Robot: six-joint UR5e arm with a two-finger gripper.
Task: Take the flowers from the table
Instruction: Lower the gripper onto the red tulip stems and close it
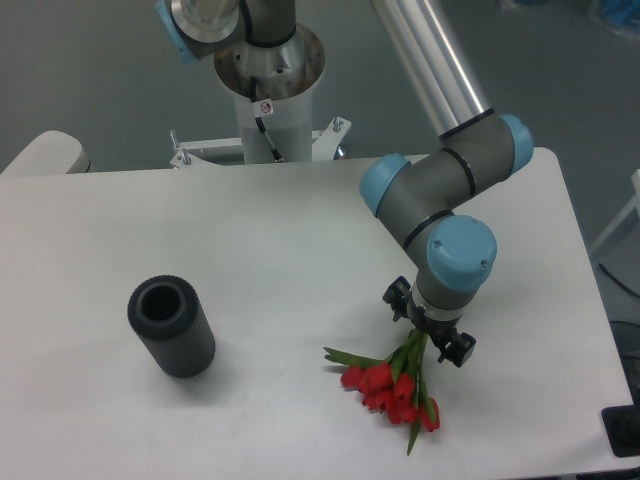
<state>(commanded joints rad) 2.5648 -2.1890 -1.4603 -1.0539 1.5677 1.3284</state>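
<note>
- The large flat white tabletop with rounded corners [260, 250] fills most of the view, seen from above and in front.
- The small bunch of red tulip-like flowers with green stems and leaves [392, 388] lies at the near right of the table, blooms pointing toward the near edge and stems running up toward the arm.
- The grey robot arm with light blue joint caps [452, 190] reaches in from the far right and bends down over the bunch.
- The black two-finger gripper [428, 330] sits directly over the stem end of the flowers, seemingly touching or just above the green stems.
- Both fingers can be seen from this angle, parted wide and not gripping the stems.
- A dark ribbed hollow cylinder [172, 327] stands upright at the near left, well apart from the flowers.
- The arm's white base column [268, 110] rises behind the far edge.
</note>
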